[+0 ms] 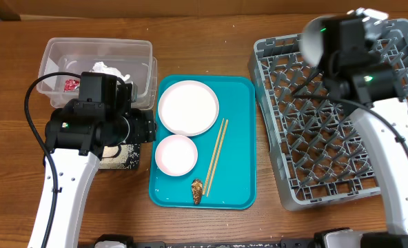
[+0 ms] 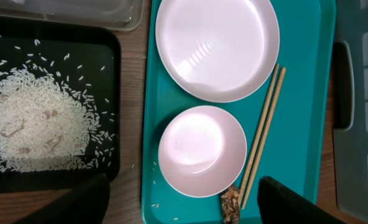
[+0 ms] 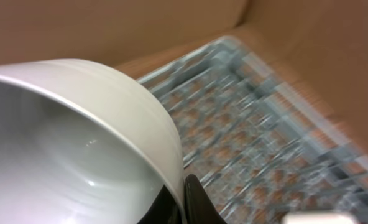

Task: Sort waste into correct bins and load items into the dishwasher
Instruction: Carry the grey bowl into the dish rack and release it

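My right gripper [image 3: 185, 198] is shut on the rim of the pale grey-blue bowl [image 3: 78, 143] and holds it above the grey dish rack [image 1: 328, 131], near its back edge. My left gripper [image 2: 183, 204] is open and empty, over the left edge of the teal tray beside the black tray [image 2: 112, 112] of rice [image 2: 35, 124]. The white plate [image 1: 188, 107], pinkish bowl [image 1: 176, 154], chopsticks [image 1: 216, 156] and brown scrap [image 1: 197, 191] lie on the teal tray. The napkin [image 1: 111, 71] and red wrapper [image 1: 71, 83] lie in the clear tub [image 1: 97, 47]. The cup is out of view.
The teal serving tray [image 1: 238, 138] lies between the bins and the rack. A few rice grains [image 2: 156, 204] lie on it near the pinkish bowl. The left arm covers most of the black tray in the overhead view [image 1: 127, 160].
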